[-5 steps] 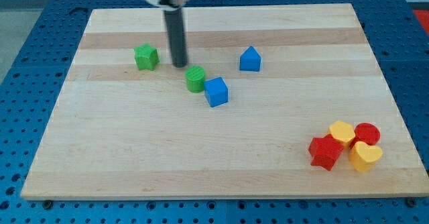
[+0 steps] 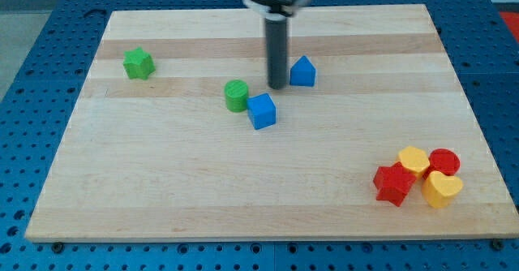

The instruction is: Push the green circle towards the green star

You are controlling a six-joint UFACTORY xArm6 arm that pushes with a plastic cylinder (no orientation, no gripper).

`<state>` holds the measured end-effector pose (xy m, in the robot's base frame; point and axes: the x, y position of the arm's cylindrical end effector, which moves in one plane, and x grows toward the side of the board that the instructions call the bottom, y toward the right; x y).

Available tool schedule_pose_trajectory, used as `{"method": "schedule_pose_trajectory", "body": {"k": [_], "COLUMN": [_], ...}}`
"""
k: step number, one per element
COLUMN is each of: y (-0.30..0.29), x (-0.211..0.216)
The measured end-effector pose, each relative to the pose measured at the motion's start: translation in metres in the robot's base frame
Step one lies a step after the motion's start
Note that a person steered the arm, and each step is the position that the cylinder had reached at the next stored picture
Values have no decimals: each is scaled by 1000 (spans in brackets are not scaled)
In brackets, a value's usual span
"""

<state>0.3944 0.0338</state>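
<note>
1. Now our tip (image 2: 277, 87), which has no fingers and holds nothing, sits between the green circle (image 2: 236, 96) and the blue house-shaped block (image 2: 302, 71).
2. The green star (image 2: 139, 63) lies near the table's (image 2: 162, 190) top-left corner.
3. We judge a sweep could snag the blue cube (image 2: 262, 110) touching the circle.

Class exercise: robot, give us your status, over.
My tip sits just left of the blue house, up-right of the green circle. Circle touches the blue cube. Green star far left, path open.

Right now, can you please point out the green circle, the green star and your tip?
green circle (image 2: 236, 93): camera view, top face.
green star (image 2: 139, 62): camera view, top face.
my tip (image 2: 277, 87): camera view, rod's lower end.
</note>
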Motion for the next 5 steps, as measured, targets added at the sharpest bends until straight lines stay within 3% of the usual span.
{"method": "schedule_pose_trajectory", "body": {"k": [1, 3, 5], "y": [13, -87, -156], "x": [22, 22, -24]}}
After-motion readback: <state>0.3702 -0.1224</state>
